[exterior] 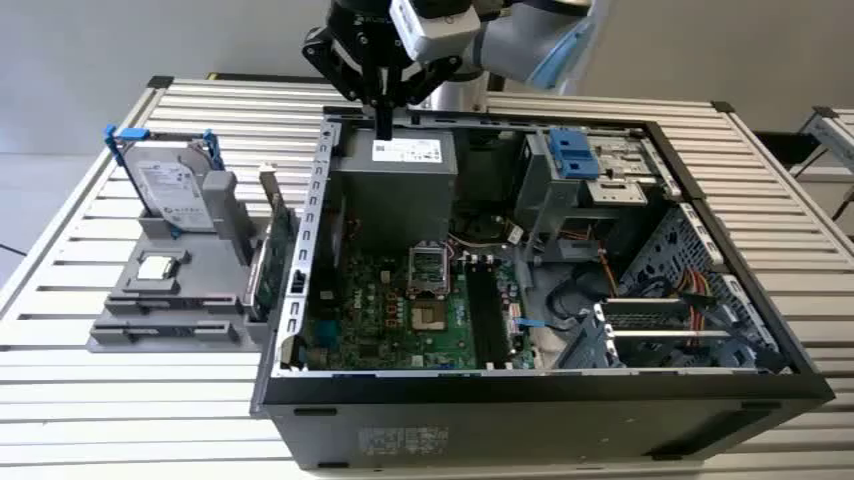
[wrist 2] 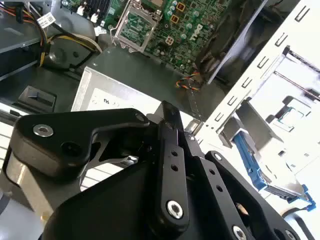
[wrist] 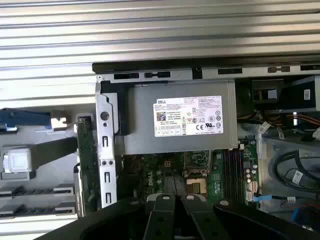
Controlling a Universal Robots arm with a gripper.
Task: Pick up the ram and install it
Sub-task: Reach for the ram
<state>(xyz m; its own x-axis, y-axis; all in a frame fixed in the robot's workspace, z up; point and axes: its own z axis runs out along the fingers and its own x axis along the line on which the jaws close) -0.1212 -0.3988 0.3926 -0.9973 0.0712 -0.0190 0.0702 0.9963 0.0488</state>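
The gripper (exterior: 384, 128) hangs above the power supply (exterior: 395, 150) at the open computer case's (exterior: 534, 400) far edge. Its fingers (wrist 2: 170, 135) are drawn together, holding nothing. A green board (exterior: 274, 262) stands on edge in the grey holder (exterior: 160, 330) beside the case, probably so it can be gripped from above. Whether it is the ram, I cannot tell.

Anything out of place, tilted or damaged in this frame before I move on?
Nothing stands out. The open computer case sits flat on the slatted table, the hard drive stands upright in its grey holder, and the hand hangs above the power supply, shut, with nothing in it.
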